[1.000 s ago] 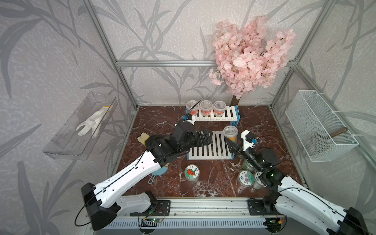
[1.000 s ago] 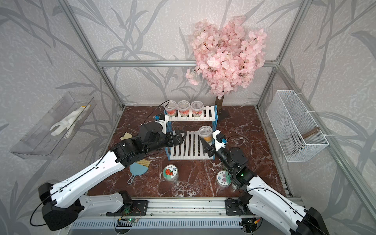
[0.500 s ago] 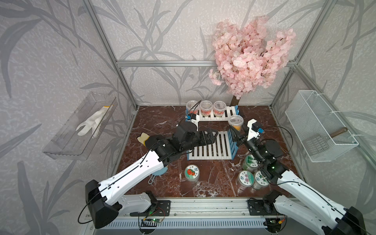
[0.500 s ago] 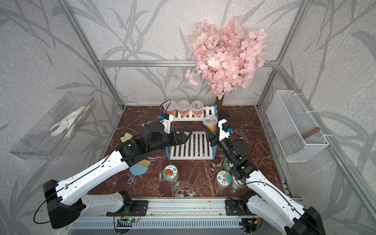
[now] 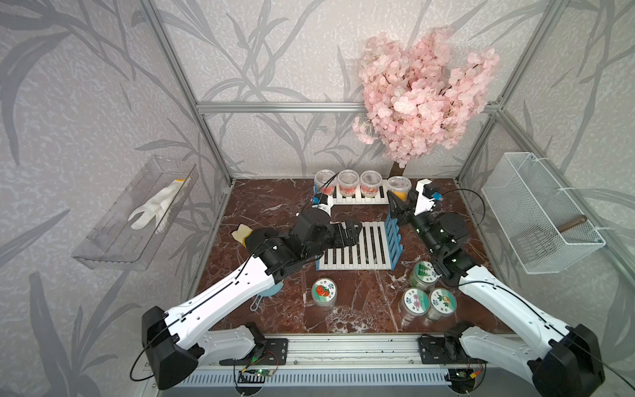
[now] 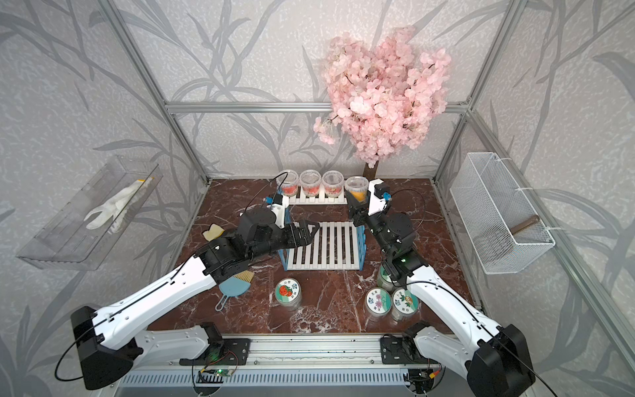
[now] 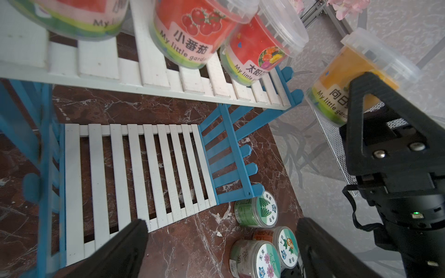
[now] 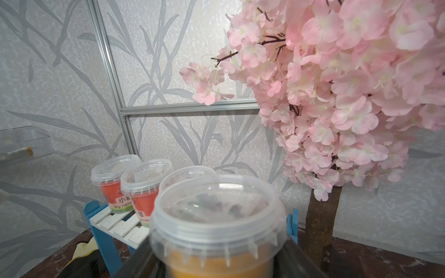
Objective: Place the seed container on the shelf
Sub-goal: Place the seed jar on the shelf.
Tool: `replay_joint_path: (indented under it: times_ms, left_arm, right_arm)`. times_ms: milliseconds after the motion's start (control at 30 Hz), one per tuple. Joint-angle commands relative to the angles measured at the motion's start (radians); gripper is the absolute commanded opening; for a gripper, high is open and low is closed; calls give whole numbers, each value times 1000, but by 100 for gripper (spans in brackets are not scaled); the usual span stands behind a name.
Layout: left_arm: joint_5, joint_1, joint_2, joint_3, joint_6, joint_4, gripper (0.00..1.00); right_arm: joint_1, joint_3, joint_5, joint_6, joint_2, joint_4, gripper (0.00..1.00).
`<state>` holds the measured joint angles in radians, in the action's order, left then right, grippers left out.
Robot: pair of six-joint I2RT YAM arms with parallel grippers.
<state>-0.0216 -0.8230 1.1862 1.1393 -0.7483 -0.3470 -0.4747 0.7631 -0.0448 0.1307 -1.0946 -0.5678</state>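
The shelf has blue ladder sides, a white slatted lower board [image 5: 369, 252] [image 6: 335, 249] [image 7: 134, 168] and a top board [image 5: 359, 199] [image 7: 168, 79] [image 8: 120, 226]. Three red-labelled tubs stand in a row on the top board. My right gripper [image 5: 400, 202] [image 6: 358, 205] [image 8: 216, 255] is shut on the seed container [image 5: 398, 187] [image 6: 357, 187] [image 7: 346, 74] [image 8: 216, 211], a clear-lidded tub with an orange label. It hangs upright just past the top board's right end, in line with the row. My left gripper [image 5: 352, 232] [image 6: 307, 232] [image 7: 221, 231] hovers open and empty over the lower board's left part.
A pink blossom tree [image 5: 422, 103] rises just behind the held tub, its trunk [image 8: 322, 221] close by. Several flat-lidded jars [image 5: 324, 292] [image 5: 426, 300] stand on the marble floor in front. A wire basket [image 5: 539, 213] hangs right, a clear tray [image 5: 137, 213] left.
My right gripper has carried the seed container up and back, from above the lower board to the right end of the top board. The left gripper has stayed open, shifting slightly over the lower board.
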Motion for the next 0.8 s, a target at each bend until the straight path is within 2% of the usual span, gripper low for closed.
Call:
replay_joint_path:
  times_ms: [0, 767]
  left_arm:
    - [-26, 7, -39, -16, 36, -15, 100]
    - [-29, 22, -73, -61, 38, 1, 100]
  right_arm:
    - [7, 35, -28, -6, -17, -12, 66]
    - [33, 39, -54, -74, -141, -105, 66]
